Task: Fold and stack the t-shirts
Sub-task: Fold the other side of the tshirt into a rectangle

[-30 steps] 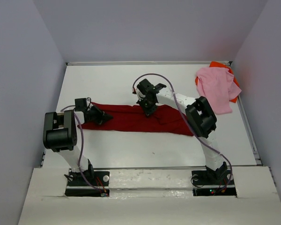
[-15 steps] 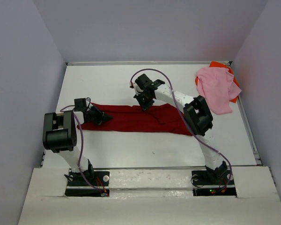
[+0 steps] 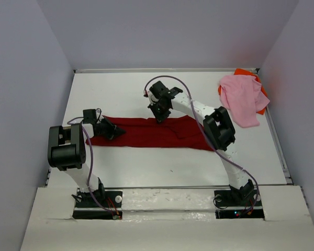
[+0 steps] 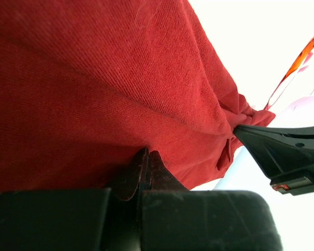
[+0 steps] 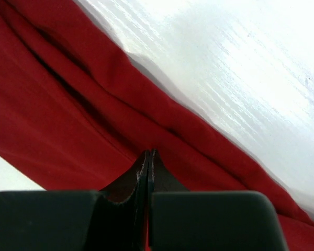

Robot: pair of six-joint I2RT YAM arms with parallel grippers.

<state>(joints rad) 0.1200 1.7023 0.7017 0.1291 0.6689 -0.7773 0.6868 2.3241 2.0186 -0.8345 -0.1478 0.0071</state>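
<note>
The red shirt (image 3: 146,133) lay in a long band across mid-table (image 3: 120,94), with the pink shirt (image 3: 240,99) heaped over the orange shirt (image 3: 244,72) far right. My left gripper (image 3: 114,131) sat at the band's left end and my right gripper (image 3: 160,119) at its far edge. Both had fingers pressed together; I couldn't tell if they had caught any cloth. I judged the cloth light and limp, best pinched at hems or corners.
</note>
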